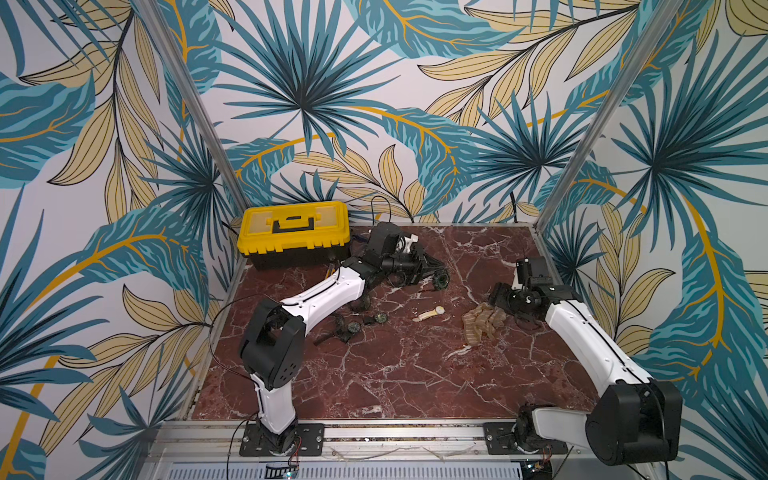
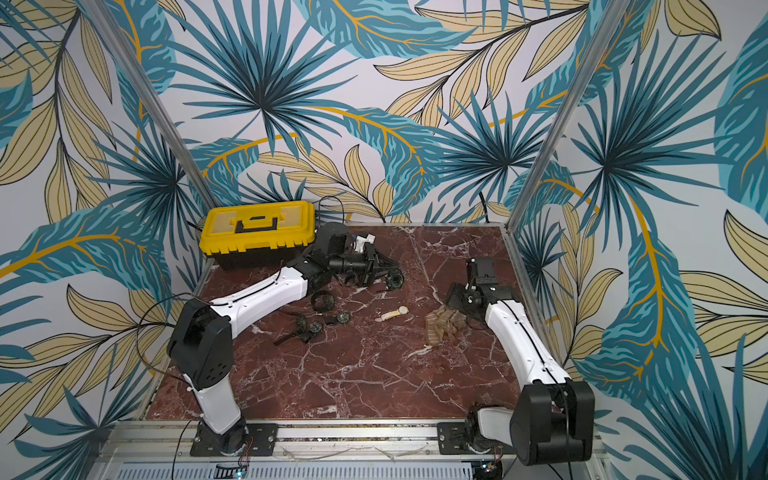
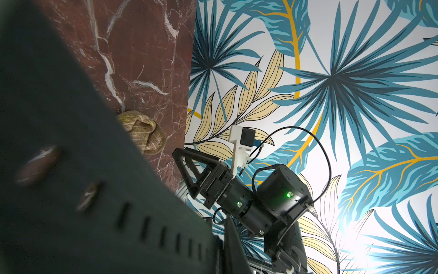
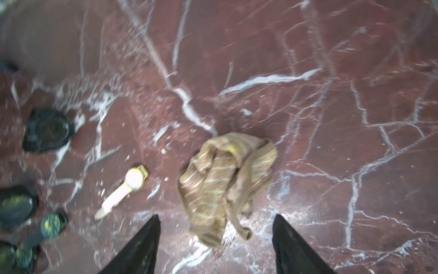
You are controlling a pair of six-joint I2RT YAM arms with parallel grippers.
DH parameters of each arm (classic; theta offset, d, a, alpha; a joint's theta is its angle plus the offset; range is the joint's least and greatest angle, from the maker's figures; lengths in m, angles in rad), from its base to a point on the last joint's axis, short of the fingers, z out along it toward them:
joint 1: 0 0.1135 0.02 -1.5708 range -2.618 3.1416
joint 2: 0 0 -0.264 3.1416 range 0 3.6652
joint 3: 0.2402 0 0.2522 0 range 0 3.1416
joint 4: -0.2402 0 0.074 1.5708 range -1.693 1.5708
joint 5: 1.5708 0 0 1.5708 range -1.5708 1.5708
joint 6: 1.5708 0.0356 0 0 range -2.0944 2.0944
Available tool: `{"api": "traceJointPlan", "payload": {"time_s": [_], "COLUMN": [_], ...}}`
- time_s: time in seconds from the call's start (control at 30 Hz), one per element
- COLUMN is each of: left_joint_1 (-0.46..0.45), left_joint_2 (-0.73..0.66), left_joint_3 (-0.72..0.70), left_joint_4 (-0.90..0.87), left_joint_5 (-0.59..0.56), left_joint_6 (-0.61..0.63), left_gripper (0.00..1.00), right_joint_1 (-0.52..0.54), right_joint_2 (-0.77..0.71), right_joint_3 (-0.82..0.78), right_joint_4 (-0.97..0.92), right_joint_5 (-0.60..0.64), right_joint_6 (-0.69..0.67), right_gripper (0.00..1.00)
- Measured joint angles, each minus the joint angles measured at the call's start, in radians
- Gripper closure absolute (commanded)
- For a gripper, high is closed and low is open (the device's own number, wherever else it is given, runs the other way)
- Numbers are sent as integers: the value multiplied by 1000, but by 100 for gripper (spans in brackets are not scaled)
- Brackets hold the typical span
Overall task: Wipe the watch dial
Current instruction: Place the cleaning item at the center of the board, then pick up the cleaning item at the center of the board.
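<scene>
Right wrist view: the right pincer (image 4: 216, 215) is hanging open, and the cloth (image 4: 225, 180) is lying just ahead on the counter (image 4: 308, 47).

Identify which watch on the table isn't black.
The cream-strapped watch with the gold case, lying alone between the black watches and the crumpled cloth; every other watch is black.

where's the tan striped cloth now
In both top views the crumpled tan striped cloth lies on the right side of the marble table, between the cream-strapped gold watch and the open right hand.
</scene>
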State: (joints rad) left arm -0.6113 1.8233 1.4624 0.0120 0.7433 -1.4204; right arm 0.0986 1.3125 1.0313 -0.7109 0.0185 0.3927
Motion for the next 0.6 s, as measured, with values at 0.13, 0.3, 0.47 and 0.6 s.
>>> {"api": "traceJointPlan", "payload": {"time_s": [0.13, 0.3, 0.47, 0.6], "left_joint_1": [0, 2, 6, 9], "left_joint_2": [0, 0, 0, 0], "left_joint_3": [0, -16, -27, -27], "left_joint_4": [0, 1, 0, 1], "left_joint_5": [2, 5, 6, 9], "left_joint_6": [3, 14, 19, 19], "left_gripper": [100, 100, 100, 100], "right_joint_1": [104, 121, 120, 120], "right_joint_2": [85, 214, 282, 284], "right_joint_3": [47, 69, 58, 55], "right_joint_4": [-33, -91, -114, -114], "right_joint_5": [16, 75, 114, 132], "right_joint_6": [-45, -58, -68, -82], "right_gripper": [30, 30, 32, 34]}}
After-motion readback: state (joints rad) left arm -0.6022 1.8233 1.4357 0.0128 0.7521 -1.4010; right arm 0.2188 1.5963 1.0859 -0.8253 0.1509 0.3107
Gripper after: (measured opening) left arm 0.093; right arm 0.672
